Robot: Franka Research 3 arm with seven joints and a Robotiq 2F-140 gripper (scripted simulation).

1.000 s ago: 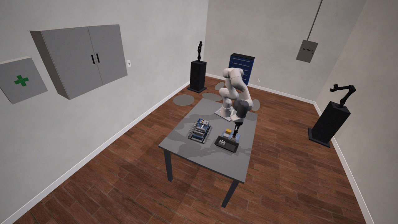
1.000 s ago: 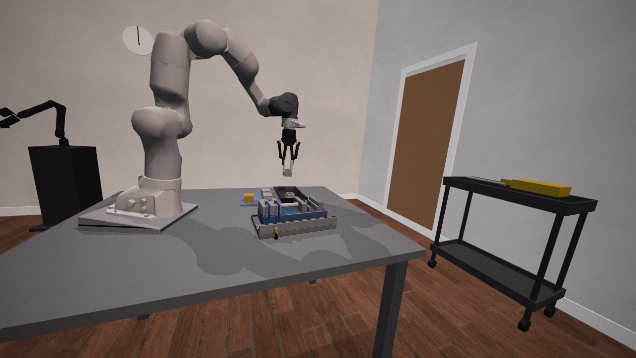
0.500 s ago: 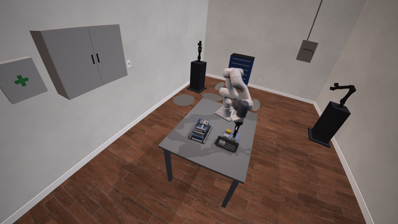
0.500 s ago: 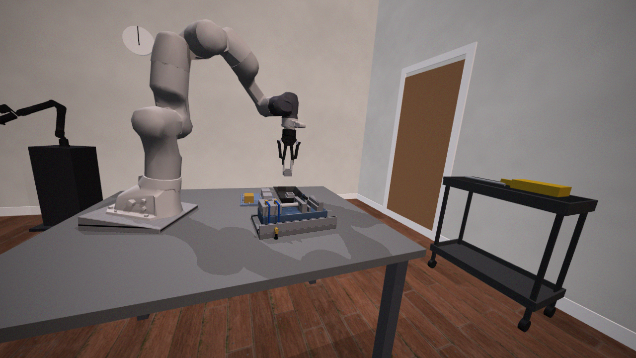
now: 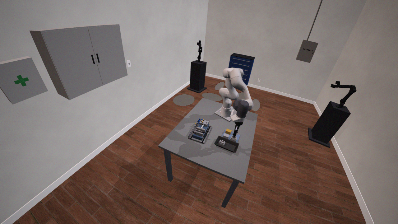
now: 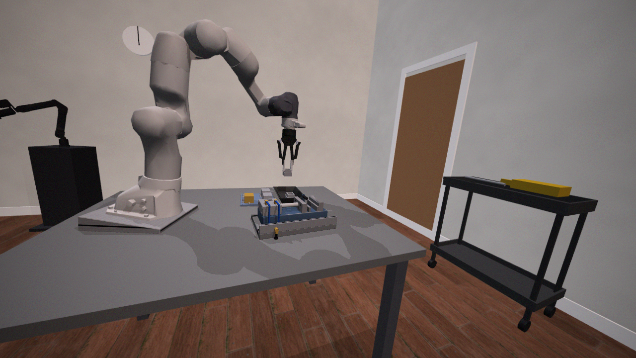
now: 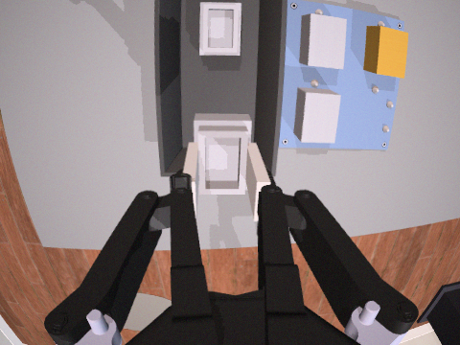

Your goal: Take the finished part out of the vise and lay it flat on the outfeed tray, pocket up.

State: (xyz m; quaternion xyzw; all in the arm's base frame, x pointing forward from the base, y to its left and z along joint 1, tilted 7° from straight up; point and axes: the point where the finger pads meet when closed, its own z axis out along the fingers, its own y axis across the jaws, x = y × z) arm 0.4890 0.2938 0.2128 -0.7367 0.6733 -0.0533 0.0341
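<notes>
Now | pincer [image 7: 221,182] grips finished part [image 7: 221,160] | above outfeed tray [image 7: 168,71]

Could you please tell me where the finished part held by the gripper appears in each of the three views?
Top: finished part, low right of centre, below the dark wrist.
Exterior: pale block between the fingers, hanging above the outfeed tray, centre.
Wrist: centre, pocket toward the camera, over the tray's near end.
Shared landmark: the yellow block.

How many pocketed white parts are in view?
2: one lies on the tray's floor at the far end; the other is gripped between the fingers above the near end.
</notes>
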